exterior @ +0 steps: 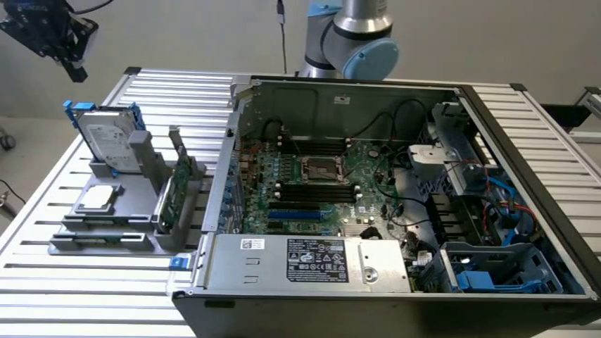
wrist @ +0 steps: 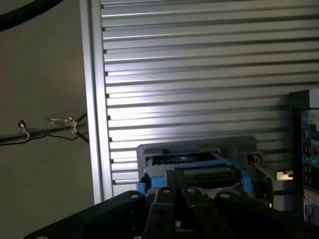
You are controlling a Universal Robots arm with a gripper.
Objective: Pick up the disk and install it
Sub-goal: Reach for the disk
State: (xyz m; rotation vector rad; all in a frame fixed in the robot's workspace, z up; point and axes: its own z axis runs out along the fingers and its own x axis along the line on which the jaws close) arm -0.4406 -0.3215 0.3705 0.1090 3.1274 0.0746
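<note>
The disk (exterior: 105, 139), a silver-grey drive with a white label in a bright blue carrier, stands on edge, leaning in a grey holder (exterior: 141, 151) on the exterior view's left. My gripper (exterior: 72, 70) hangs in the air well above and behind it, touching nothing. In the wrist view the black fingers (wrist: 164, 199) are pressed together with nothing between them, so the gripper (wrist: 177, 191) is shut and empty. The disk (wrist: 189, 162) lies just beyond the fingertips, its blue frame edge towards the camera.
A grey fixture (exterior: 103, 236) also holds a small square silver chip (exterior: 98, 198) and a thin green circuit card (exterior: 179, 186). An open computer case (exterior: 281, 257) fills the exterior view's right, with a blue-fitted bay (exterior: 488, 271) in its near corner. All rest on a slatted aluminium table (exterior: 56, 289).
</note>
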